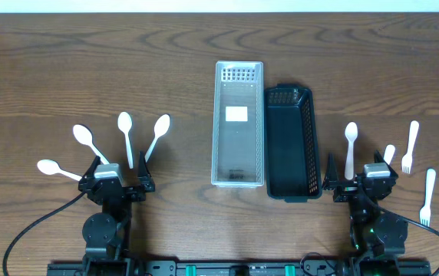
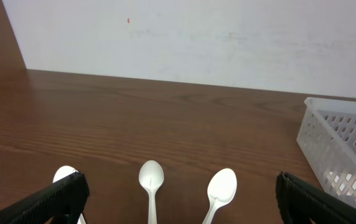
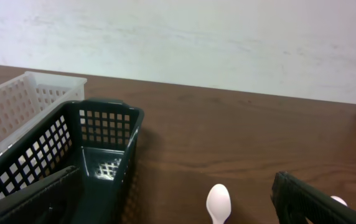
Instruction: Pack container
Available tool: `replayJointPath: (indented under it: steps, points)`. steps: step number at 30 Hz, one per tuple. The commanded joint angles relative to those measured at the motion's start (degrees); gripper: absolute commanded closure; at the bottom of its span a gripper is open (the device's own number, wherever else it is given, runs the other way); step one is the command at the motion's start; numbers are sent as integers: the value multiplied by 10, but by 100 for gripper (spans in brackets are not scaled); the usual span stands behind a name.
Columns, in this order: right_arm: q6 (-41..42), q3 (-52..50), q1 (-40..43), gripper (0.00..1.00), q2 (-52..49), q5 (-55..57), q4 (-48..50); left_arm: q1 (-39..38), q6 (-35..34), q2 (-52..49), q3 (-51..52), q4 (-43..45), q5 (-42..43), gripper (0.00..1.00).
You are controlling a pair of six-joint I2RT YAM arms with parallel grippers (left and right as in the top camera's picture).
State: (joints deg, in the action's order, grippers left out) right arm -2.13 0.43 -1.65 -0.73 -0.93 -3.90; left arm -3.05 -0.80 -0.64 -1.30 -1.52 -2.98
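Note:
A clear white basket [image 1: 239,172] and a dark green basket [image 1: 288,188] lie side by side at the table's middle, both empty. Several white spoons fan out on the left [image 1: 125,123]. In the left wrist view, two spoon bowls [image 2: 151,177] [image 2: 221,186] lie between my fingers. On the right lie two spoons [image 1: 351,134] and two forks [image 1: 411,142]. My left gripper [image 1: 117,172] [image 2: 178,205] is open and empty, near the spoon handles. My right gripper [image 1: 360,175] [image 3: 178,208] is open and empty, with one spoon [image 3: 218,202] ahead between its fingers.
The dark basket [image 3: 103,137] sits just left of my right gripper, with the white basket [image 3: 16,106] beyond it. The white basket's corner [image 2: 343,149] shows at the right of the left wrist view. A pale wall stands behind the table.

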Motion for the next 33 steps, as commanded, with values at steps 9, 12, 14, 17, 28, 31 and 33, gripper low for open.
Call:
replayJointPath:
  steps: [9,12,14,17,28,31,33]
  points:
    - [118,72,-6,1,-12,-2,-39,1,-50,-3,-29,-51,-7,2]
    - [117,133,-6,1,-44,-2,-100,1,-55,-27,-94,-110,-7,2]
    - [118,176,-6,1,-81,-11,-139,1,-56,-57,-143,-152,-7,2]
    - [123,257,-6,1,-153,-38,-207,1,-75,-120,-226,-226,-7,2]
    - [128,636,-6,1,-471,-48,-705,1,-105,-383,-551,-554,-6,2]
    - [120,689,-7,1,-532,-20,-797,1,-105,-412,-591,-576,-6,2]
    - [106,694,-7,1,-548,-76,-799,1,-105,-417,-596,-576,-5,2]
